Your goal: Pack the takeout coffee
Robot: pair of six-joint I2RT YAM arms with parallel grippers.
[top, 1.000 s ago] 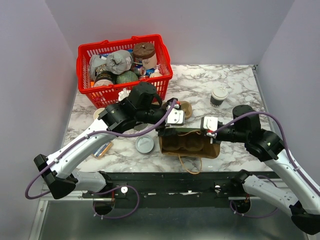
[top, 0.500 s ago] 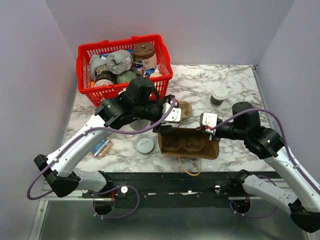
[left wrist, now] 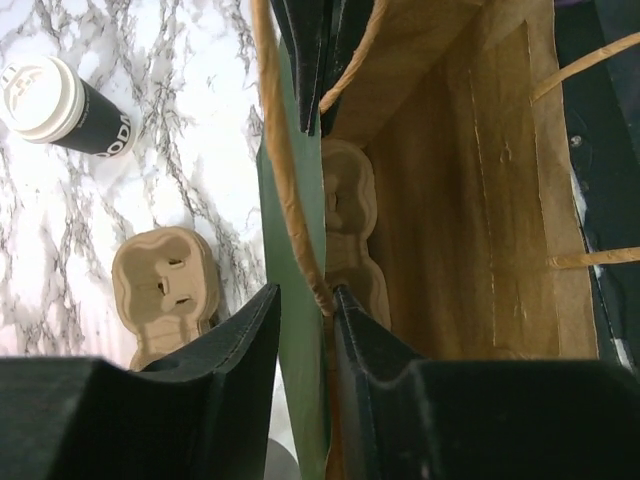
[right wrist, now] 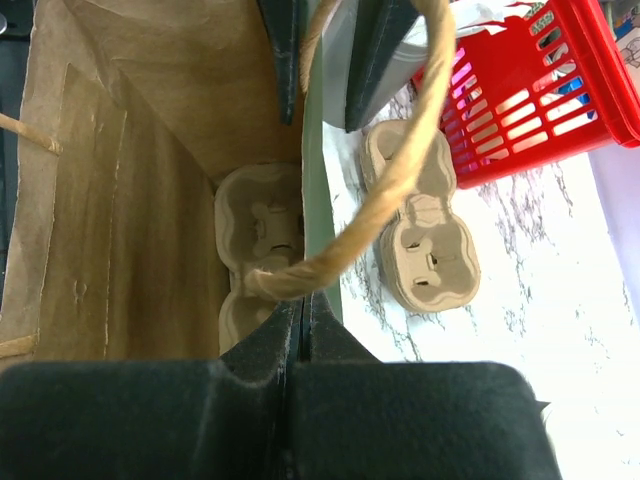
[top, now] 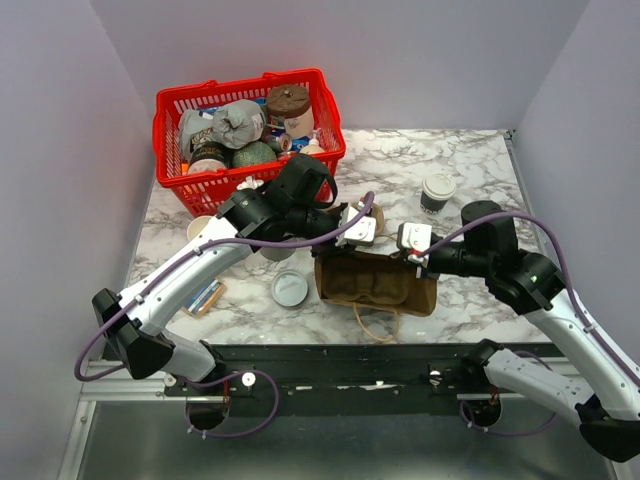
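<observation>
From above, the brown paper bag [top: 375,282] sits mouth-up on the marble table [top: 470,160] between the 2 arms. The coffee [top: 437,192], a dark cup with a white lid, stands upright well behind it to the right, a loose flat lid [top: 288,289] lies left of the bag, and a full red basket [top: 225,185] sits at the back left. At the left wrist, the left fingers [left wrist: 240,345] stand narrow, closing around the bag's rim, with 1 moulded pulp tray [left wrist: 350,200] inside and a spare tray [left wrist: 165,290] outside near the coffee. At the right wrist, the right fingers [right wrist: 250,350] are clamped on that same rim further along, under the twine handle [right wrist: 405,195].
</observation>
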